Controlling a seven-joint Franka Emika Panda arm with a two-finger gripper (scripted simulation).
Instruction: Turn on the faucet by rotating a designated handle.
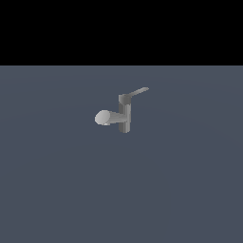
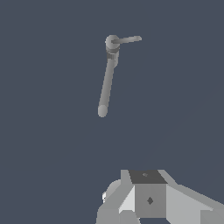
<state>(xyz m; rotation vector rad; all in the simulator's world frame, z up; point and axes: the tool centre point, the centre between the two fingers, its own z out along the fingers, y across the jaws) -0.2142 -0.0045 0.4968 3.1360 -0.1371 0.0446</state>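
The small grey faucet (image 1: 124, 116) stands upright on the dark floor in the exterior view. Its thick round-ended spout (image 1: 107, 117) points toward the exterior view's left. The thin flat handle (image 1: 138, 91) slants up from the post's top toward the exterior view's right. The wrist view sees the faucet (image 2: 112, 42) from above, with the long spout (image 2: 106, 83) and the slim handle (image 2: 129, 40). Only grey parts of my gripper (image 2: 148, 192) show at the edge of the wrist view, well apart from the faucet. Its jaws are not clear. The arm is out of the exterior view.
A flat dark blue-grey floor (image 1: 180, 190) surrounds the faucet. A black band fills the top of the exterior view.
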